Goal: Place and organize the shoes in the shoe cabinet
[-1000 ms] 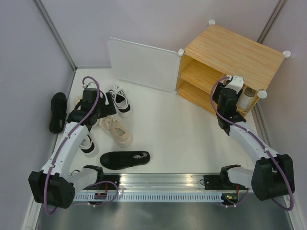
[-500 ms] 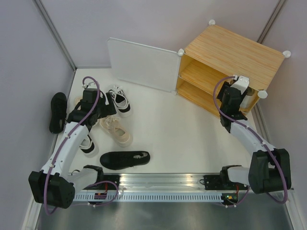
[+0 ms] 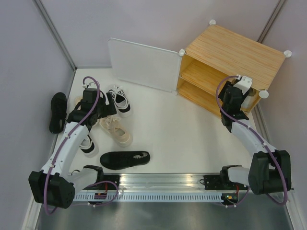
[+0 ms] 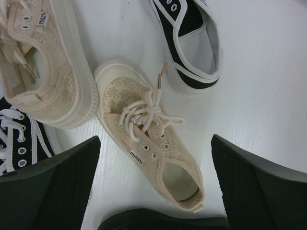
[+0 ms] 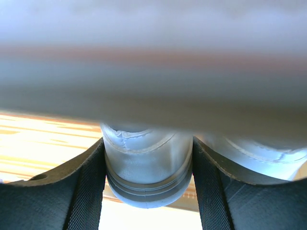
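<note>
The shoe cabinet stands at the back right with its white door swung open. My right gripper reaches into its upper shelf at the right end, shut on the heel of a white shoe. A second white shoe sits just right of it. My left gripper hangs open above a cream shoe, touching nothing. Round it lie another cream shoe and a black shoe with white trim.
On the floor at the left lie two black shoes and one more black shoe with white trim. Lilac walls close in both sides. The arms' metal rail runs along the near edge.
My right gripper has pushed farther right and deeper into the upper shelf with the white shoe. The left arm has not moved.
</note>
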Motion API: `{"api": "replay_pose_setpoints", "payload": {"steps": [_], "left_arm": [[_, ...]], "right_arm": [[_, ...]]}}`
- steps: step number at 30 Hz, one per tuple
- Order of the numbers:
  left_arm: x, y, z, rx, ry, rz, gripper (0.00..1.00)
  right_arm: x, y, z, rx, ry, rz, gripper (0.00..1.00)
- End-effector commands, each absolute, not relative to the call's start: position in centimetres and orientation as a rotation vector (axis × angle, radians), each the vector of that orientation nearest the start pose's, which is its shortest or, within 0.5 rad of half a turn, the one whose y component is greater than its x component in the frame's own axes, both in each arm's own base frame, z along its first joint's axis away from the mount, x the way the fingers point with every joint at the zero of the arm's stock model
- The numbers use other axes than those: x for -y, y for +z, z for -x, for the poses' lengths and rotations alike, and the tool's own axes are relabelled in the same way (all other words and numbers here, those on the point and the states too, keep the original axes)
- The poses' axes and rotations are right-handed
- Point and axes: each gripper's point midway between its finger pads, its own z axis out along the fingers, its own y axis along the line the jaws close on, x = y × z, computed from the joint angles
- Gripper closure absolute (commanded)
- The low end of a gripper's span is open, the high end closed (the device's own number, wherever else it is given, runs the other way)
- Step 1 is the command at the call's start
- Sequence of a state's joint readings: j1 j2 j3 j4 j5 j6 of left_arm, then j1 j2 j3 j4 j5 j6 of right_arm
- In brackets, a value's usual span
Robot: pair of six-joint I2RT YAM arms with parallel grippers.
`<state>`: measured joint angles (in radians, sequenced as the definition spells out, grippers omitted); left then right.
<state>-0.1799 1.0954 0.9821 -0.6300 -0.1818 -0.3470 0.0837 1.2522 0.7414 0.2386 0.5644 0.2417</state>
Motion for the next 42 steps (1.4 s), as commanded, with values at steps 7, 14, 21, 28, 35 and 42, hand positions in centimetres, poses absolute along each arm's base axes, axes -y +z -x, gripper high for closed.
{"api": "replay_pose_setpoints", "payload": {"steps": [7, 14, 21, 28, 35, 42], "left_arm": [[3.7, 19.3, -30.9, -2.239, -0.058, 0.236, 0.01], [3.7, 19.3, -30.9, -2.238, -0.059, 0.236, 0.01], [3.7, 19.3, -30.9, -2.236, -0.059, 0.235, 0.01], [3.8, 19.3, -30.9, -2.238, -0.062, 0.235, 0.02], [3.8, 19.3, -30.9, -2.24, -0.062, 0.235, 0.01], [3.8, 19.3, -30.9, -2.239, -0.067, 0.235, 0.01]], "right_arm": [[5.3, 20.5, -38.7, -1.719, -0.234, -0.521, 0.99], [5.4, 20.5, -39.7, -1.71, -0.239, -0.533, 0.99], [7.1, 19.6, -38.0, -1.72, -0.34, -0.623, 0.7], [5.9, 20.9, -37.4, -1.743, -0.261, -0.578, 0.33], [4.6, 21.3, -37.3, -1.774, -0.181, -0.556, 0.24], [4.4, 21.4, -36.9, -1.796, -0.172, -0.555, 0.21]]}}
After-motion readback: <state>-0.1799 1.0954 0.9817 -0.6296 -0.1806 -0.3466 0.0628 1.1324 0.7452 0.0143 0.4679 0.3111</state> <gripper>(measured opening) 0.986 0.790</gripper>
